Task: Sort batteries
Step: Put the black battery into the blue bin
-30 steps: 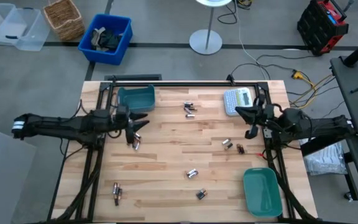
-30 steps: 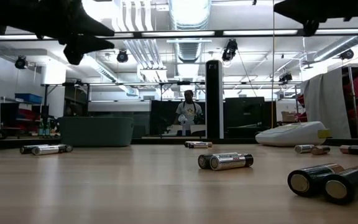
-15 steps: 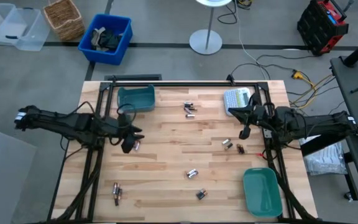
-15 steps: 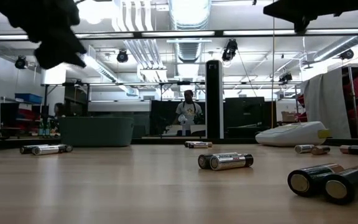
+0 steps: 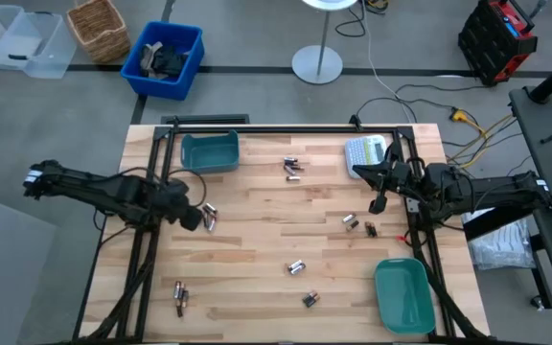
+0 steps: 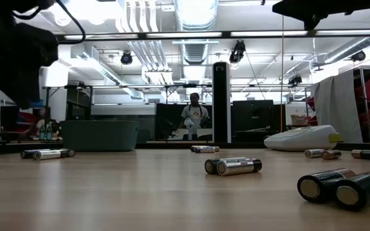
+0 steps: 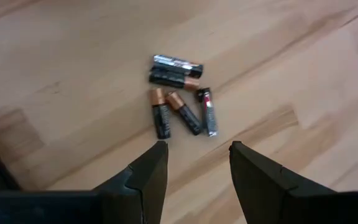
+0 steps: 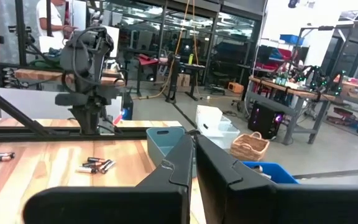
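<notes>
Small batteries lie on their sides in loose groups on the wooden table (image 5: 257, 240). Several dark, coppery and silvery ones (image 7: 180, 107) lie just beyond my left gripper (image 7: 194, 163), which is open, points steeply down and hangs above them without touching. From above, this group (image 5: 210, 218) lies beside that gripper (image 5: 197, 218). Other groups lie at the far middle (image 5: 292, 169), the right (image 5: 357, 225), the near middle (image 5: 296, 267) and the near left (image 5: 180, 295). My right gripper (image 8: 193, 152) is shut, empty and held level above the table's right side (image 5: 377, 201).
A teal bin (image 5: 209, 151) stands at the far left and a second teal bin (image 5: 402, 294) at the near right. A grey-white label maker (image 5: 367, 153) sits at the far right. A person (image 6: 194, 117) stands in the room beyond the table.
My left gripper has tipped from nearly level to pointing steeply down and has rolled. It has sunk and drawn a little toward the table's left edge, ending above the group of batteries there. Its fingers have stayed open. The batteries have not moved.
</notes>
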Robot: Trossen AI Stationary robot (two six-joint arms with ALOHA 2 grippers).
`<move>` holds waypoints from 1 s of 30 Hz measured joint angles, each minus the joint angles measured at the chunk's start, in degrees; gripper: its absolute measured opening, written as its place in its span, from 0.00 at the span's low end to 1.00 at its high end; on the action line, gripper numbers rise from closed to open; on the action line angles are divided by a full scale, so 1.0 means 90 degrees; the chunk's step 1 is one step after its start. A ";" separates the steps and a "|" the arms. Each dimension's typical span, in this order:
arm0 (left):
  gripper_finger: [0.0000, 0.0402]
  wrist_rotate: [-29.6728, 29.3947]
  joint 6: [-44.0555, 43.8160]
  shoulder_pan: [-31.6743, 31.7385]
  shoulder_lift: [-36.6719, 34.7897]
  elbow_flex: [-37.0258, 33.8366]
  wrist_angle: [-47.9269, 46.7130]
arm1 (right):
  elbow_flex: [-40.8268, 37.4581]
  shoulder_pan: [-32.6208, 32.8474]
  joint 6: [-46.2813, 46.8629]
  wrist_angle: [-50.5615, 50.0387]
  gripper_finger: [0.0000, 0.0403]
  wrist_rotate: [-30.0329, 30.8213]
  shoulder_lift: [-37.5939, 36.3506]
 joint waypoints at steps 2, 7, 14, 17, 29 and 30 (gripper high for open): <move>0.38 0.0000 -0.0094 0.0000 0.0115 0.0000 0.0003 | 0.0000 0.0000 0.0001 -0.0003 0.03 -0.0002 0.0000; 0.38 -0.0041 -0.0438 0.0000 0.0595 -0.0019 -0.0004 | 0.0000 0.0000 0.0008 -0.0005 0.03 -0.0002 0.0005; 0.38 -0.0148 -0.0411 0.0000 0.1469 0.0004 0.0043 | 0.0000 0.0000 -0.0006 -0.0006 0.03 -0.0002 0.0005; 0.38 -0.0150 -0.0287 0.0000 0.1719 0.0022 0.0160 | 0.0000 0.0000 0.0003 -0.0021 0.03 -0.0002 0.0005; 0.38 -0.0134 -0.0197 0.0000 0.2100 0.0019 0.0466 | 0.0000 0.0000 0.0236 -0.0234 0.03 -0.0005 0.0005; 0.38 -0.0148 -0.0202 0.0000 0.2144 0.0019 0.0499 | 0.0000 0.0000 0.0236 -0.0234 0.03 -0.0005 0.0005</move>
